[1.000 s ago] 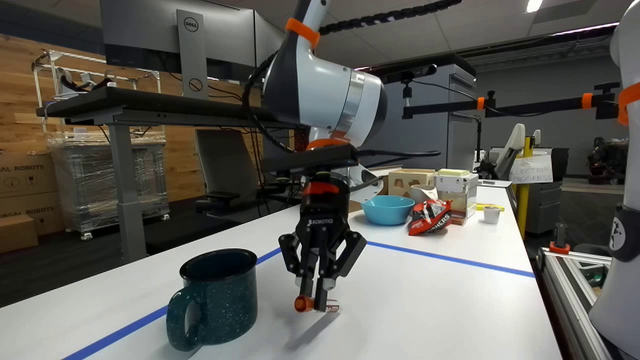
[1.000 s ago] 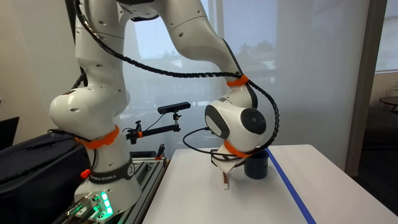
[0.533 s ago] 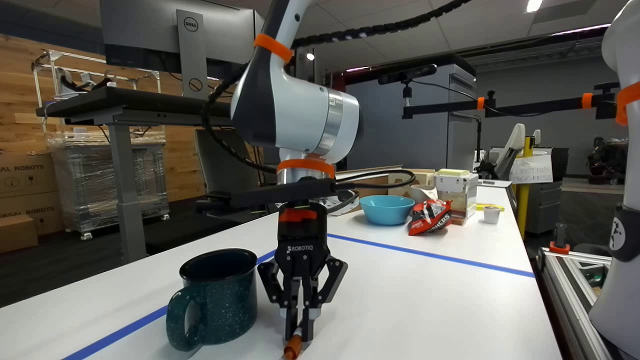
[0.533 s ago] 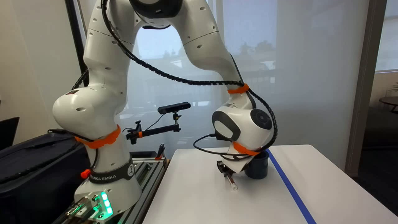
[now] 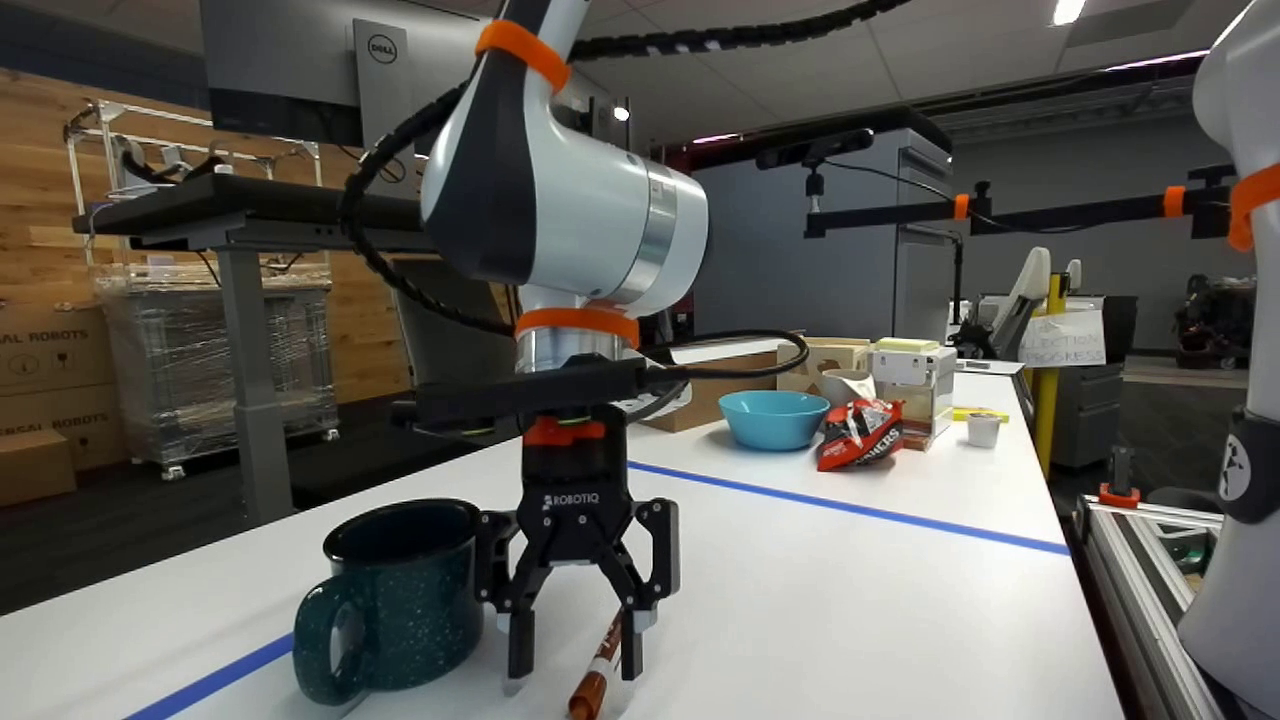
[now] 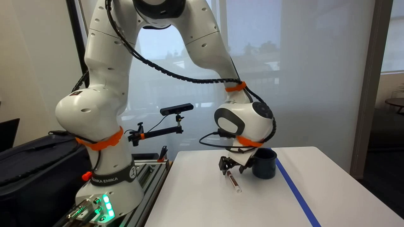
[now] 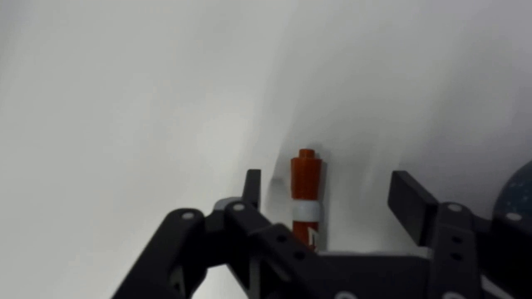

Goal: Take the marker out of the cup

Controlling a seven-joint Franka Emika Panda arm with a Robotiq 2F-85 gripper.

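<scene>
Hand (image 5: pixel 576 662) at frame's lower centre, fingers spread apart; marker (image 5: pixel 600 668) lying on table (image 5: pixel 850 620) between them; cup (image 5: pixel 425 612) upright, lower left, just beside hand.

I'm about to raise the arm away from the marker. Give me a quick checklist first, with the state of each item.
1. Marker out of the mug: ok, it lies on the table.
2. Fingers open: ok, with a gap on each side of the marker in the wrist view.
3. Mug upright: ok.
4. Mug undisturbed: not ok, it has shifted from where it stood half a second ago.
5. Outer linkage clear of the mug: cannot tell, it overlaps the mug's edge in an exterior view.
6. Mug empty inside: cannot tell, its bottom is hidden.
</scene>
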